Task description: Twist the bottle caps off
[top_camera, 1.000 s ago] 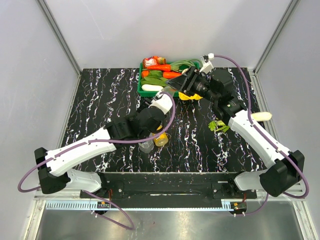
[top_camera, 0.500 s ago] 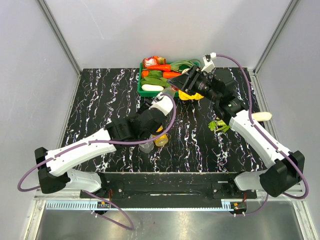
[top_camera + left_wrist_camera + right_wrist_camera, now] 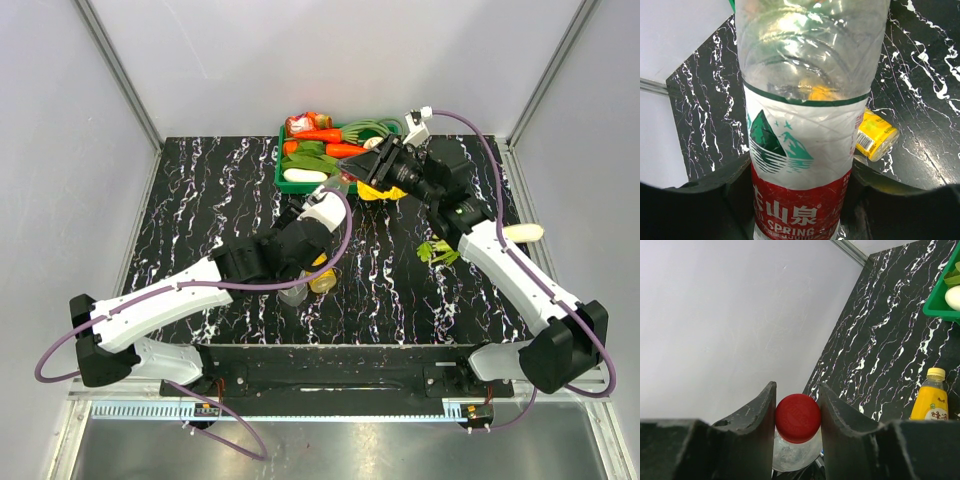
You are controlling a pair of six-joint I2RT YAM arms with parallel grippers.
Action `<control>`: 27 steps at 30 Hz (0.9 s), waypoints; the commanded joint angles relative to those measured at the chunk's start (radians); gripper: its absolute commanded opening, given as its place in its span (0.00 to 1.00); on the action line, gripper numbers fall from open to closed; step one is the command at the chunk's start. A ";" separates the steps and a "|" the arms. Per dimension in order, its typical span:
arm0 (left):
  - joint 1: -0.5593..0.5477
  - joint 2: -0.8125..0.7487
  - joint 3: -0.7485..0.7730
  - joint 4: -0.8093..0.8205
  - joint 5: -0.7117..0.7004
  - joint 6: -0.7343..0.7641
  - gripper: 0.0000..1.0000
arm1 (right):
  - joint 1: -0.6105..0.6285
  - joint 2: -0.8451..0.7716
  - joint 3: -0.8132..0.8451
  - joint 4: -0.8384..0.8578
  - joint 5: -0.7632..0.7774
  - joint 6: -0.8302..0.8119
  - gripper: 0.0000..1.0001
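My left gripper point(image 3: 800, 192) is shut on the clear bottle with the red label point(image 3: 800, 165) and holds it off the table, tilted toward the tray; it also shows in the top view point(image 3: 318, 208). My right gripper point(image 3: 797, 390) is shut on that bottle's red cap point(image 3: 798, 418), a finger on each side; in the top view it point(image 3: 352, 178) meets the bottle's far end. The orange-yellow juice bottle point(image 3: 322, 278) with its yellow cap point(image 3: 935, 372) lies on its side near the front, next to another clear bottle point(image 3: 293, 292). A blue cap is not visible.
A green tray point(image 3: 283, 170) of carrots and other vegetables sits at the back centre. A yellow packet point(image 3: 875, 136) lies just right of it under my right gripper. A green leafy piece point(image 3: 437, 250) and a pale vegetable point(image 3: 525, 232) lie at the right.
The right gripper has shifted slightly right and turned a little at the cap. The left arm has barely moved with the bottle. The left grip is unchanged; the right gripper has closed on the cap.
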 commanded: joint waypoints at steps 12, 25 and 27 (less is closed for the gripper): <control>0.025 -0.006 0.016 0.066 0.075 -0.017 0.21 | -0.011 -0.039 -0.080 0.101 -0.080 -0.027 0.00; 0.188 -0.121 -0.045 0.190 0.492 -0.049 0.19 | -0.047 -0.091 -0.094 0.163 -0.181 -0.025 0.00; 0.217 -0.138 -0.059 0.212 0.573 -0.058 0.19 | -0.052 -0.100 -0.097 0.185 -0.207 -0.027 0.00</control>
